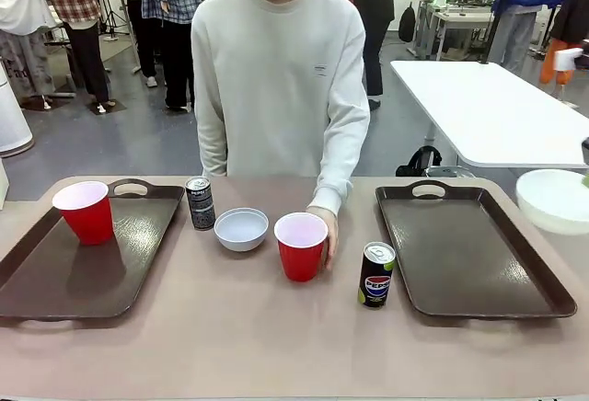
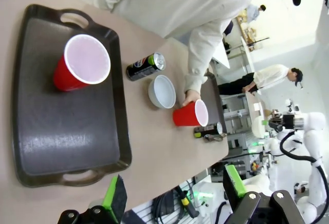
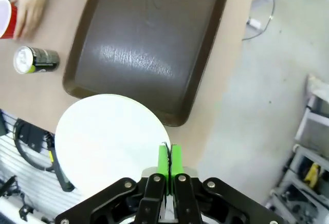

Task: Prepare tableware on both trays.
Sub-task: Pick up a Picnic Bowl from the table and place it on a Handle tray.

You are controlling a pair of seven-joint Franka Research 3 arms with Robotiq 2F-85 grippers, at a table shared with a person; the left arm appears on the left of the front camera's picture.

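Observation:
On the left tray (image 1: 55,281) stands a red cup (image 1: 85,211). Between the trays sit a dark can (image 1: 200,202), a white bowl (image 1: 241,229), a second red cup (image 1: 301,246) touched by the person's hand (image 1: 326,226), and a Pepsi can (image 1: 376,275). The right tray (image 1: 469,249) holds nothing. My right gripper (image 3: 168,154) is shut on the rim of another white bowl (image 3: 105,142), held in the air off that tray's (image 3: 149,44) near corner; this bowl (image 1: 555,200) shows at the picture's right edge. My left gripper (image 2: 174,190) hangs open in the air short of the left tray (image 2: 31,106).
The person stands at the table's far side, one arm reaching to the middle cup. A white table (image 1: 497,107) and other people stand behind. The floor (image 3: 267,80) lies past the table's right edge.

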